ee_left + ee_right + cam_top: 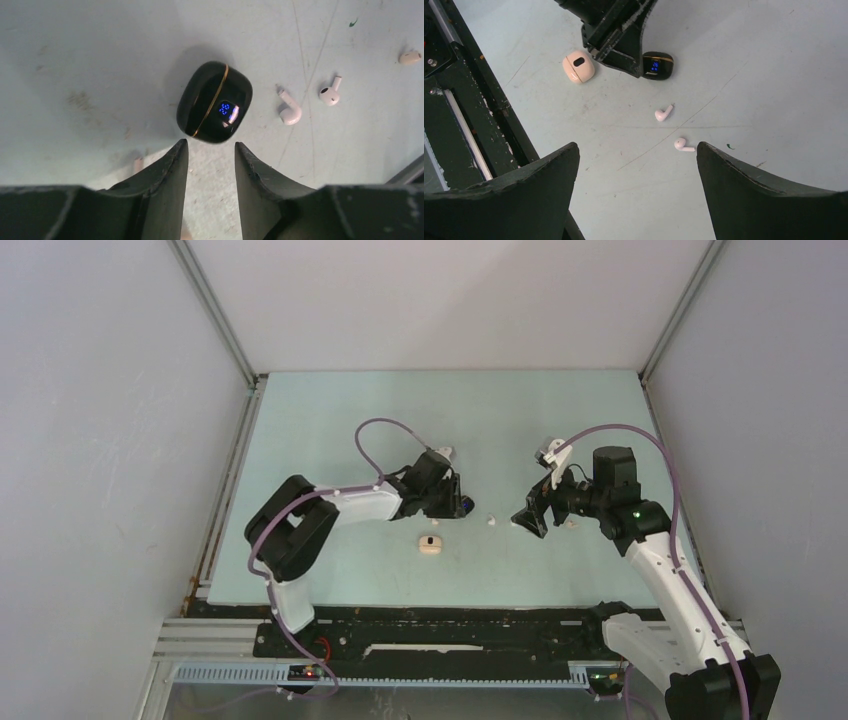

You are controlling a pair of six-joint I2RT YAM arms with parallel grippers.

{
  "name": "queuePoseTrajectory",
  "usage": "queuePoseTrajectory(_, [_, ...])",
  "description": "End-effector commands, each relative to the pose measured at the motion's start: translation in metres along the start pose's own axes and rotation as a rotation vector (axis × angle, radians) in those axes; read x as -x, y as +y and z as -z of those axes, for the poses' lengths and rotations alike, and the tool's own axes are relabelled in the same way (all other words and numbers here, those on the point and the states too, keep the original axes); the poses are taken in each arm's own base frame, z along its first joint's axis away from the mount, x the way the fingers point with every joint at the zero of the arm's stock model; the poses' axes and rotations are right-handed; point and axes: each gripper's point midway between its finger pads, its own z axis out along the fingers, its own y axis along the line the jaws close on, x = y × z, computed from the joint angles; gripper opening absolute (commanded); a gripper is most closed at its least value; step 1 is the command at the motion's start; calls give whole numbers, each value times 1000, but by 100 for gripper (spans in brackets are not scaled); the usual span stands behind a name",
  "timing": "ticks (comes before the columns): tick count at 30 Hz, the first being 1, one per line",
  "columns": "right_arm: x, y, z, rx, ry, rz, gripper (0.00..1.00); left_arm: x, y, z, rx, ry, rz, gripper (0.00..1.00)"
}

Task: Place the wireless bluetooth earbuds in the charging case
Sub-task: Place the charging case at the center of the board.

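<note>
Pale green surface (pixel 380 410), scuffed. Lying on it: black case (pixel 215 101), blue display lit; pinkish case (pixel 578 66); two white earbuds (pixel 664 113) close together, not touching.

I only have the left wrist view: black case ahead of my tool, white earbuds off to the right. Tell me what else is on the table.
Observer: A pale pink rounded case lies nearer the arm bases than your black case.
Operator: Report the right tool.
Observer: The right tool is open wide and empty, above the table, with two earbuds lying ahead of it.
Operator: Say whether that pink case touches anything.
Observer: In the top view it sits alone, apart from the left tool and the black case.
</note>
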Motion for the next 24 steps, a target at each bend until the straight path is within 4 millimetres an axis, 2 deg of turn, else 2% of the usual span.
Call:
queuePoseTrajectory(1, [7, -2, 2, -11, -21, 30, 90, 18, 9, 35, 64, -81, -74, 45])
queuePoseTrajectory(4, [6, -2, 2, -12, -20, 35, 89, 24, 13, 52, 84, -124, -102, 50])
queuePoseTrajectory(7, [5, -2, 3, -14, -14, 36, 90, 22, 9, 70, 61, -177, -149, 64])
queuePoseTrajectory(8, [4, -2, 3, -14, -13, 38, 90, 21, 4, 76, 42, -198, -176, 83])
queuePoseTrajectory(9, [5, -2, 4, -15, -14, 39, 90, 18, 1, 84, 30, -219, -201, 97])
queuePoseTrajectory(14, [5, -2, 3, -11, -17, 42, 90, 2, -3, 112, -7, -240, -257, 100])
queuePoseTrajectory(17, [5, -2, 3, -11, -14, 39, 90, -11, 5, 119, 23, -204, -303, 100])
queuePoseTrajectory(20, [4, -2, 3, -11, -13, 38, 90, -16, 8, 126, 27, -246, -363, 99])
queuePoseTrajectory(24, [3, -3, 3, -14, -8, 35, 90, -19, 0, 133, -4, -289, -385, 98])
